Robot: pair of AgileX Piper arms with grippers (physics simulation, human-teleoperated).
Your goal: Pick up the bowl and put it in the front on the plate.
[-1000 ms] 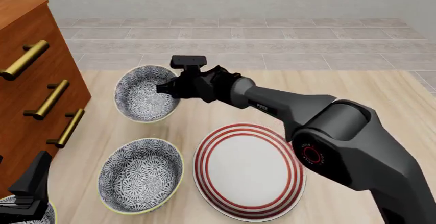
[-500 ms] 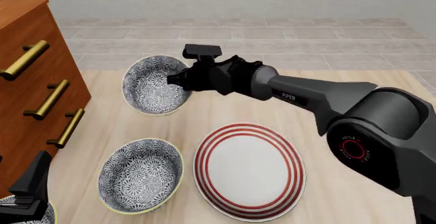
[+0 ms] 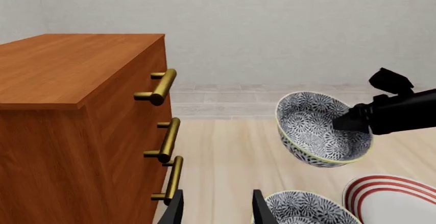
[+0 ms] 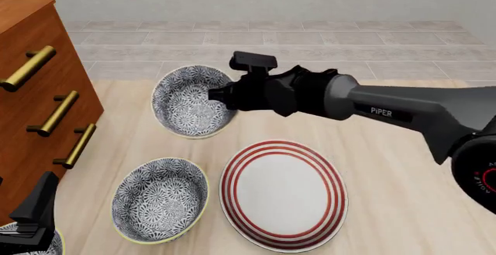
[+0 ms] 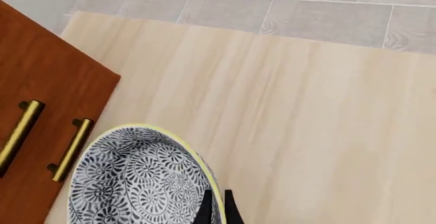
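Pale wooden table (image 4: 403,168) held the plate (image 4: 284,195); above its far side the right gripper (image 4: 225,97) pinched the tilted bowl (image 4: 192,100) by its rim. Left gripper (image 3: 216,208), mostly cut off, stood parted.

Bright even simulated light, soft faint shadows, sharp focus, no glare or blur

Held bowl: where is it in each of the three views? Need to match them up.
Front view: the held bowl is upper centre-left, tilted, pinched at its rim by the right gripper, beyond the plate.
Left wrist view: right of centre, clear of the table.
Right wrist view: lower left, the gripper on its rim.
Shared landmark: the wooden drawer cabinet.
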